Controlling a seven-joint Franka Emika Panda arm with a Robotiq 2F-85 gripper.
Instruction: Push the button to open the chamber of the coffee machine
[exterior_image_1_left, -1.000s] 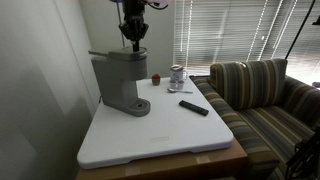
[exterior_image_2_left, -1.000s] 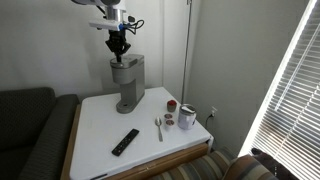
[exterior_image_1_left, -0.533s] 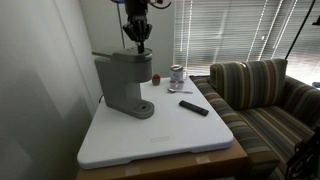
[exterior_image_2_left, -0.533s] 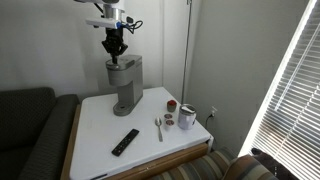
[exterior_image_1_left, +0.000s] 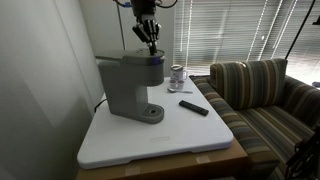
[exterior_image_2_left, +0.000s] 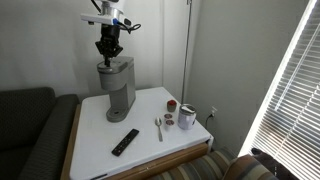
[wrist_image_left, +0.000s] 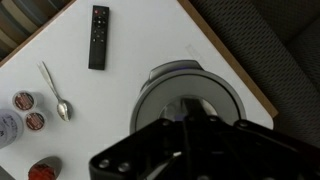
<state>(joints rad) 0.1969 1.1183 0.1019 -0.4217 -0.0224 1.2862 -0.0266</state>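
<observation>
The white table (exterior_image_1_left: 150, 140) (exterior_image_2_left: 95, 135) carries all items; in the wrist view its surface (wrist_image_left: 110, 110) fills much of the left.

The coffee machine (exterior_image_1_left: 125, 88) (exterior_image_2_left: 118, 90) stands upright on the table, at the end far from the cup. Compared with the frames one second ago, it occupies a different spot. In an exterior view it has shifted toward the camera and toward the cup (exterior_image_1_left: 177, 75). In the other exterior view it has shifted toward the table edge beside the dark couch (exterior_image_2_left: 30, 130). Its round drip-tray base (exterior_image_1_left: 152, 112) rests flat on the table.

The chamber (exterior_image_1_left: 143, 68) (exterior_image_2_left: 117, 68) overhangs the base. From above, in the wrist view, it reads as a rounded grey lid (wrist_image_left: 187, 95), directly beneath the camera. The lid appears closed.

The gripper (exterior_image_1_left: 150, 42) (exterior_image_2_left: 107, 50) points downward over the chamber and has travelled sideways with the machine since the earlier frames. Its tips sit at or just above the lid; contact cannot be confirmed. In the wrist view the gripper (wrist_image_left: 190, 150) is a dark blurred mass, so finger spacing cannot be determined.

The black remote (exterior_image_1_left: 194, 107) (exterior_image_2_left: 125, 142) (wrist_image_left: 99, 37), the spoon (exterior_image_2_left: 158, 127) (wrist_image_left: 55, 90) and two pods (wrist_image_left: 24, 100) lie where they did before, apart from the machine.
</observation>
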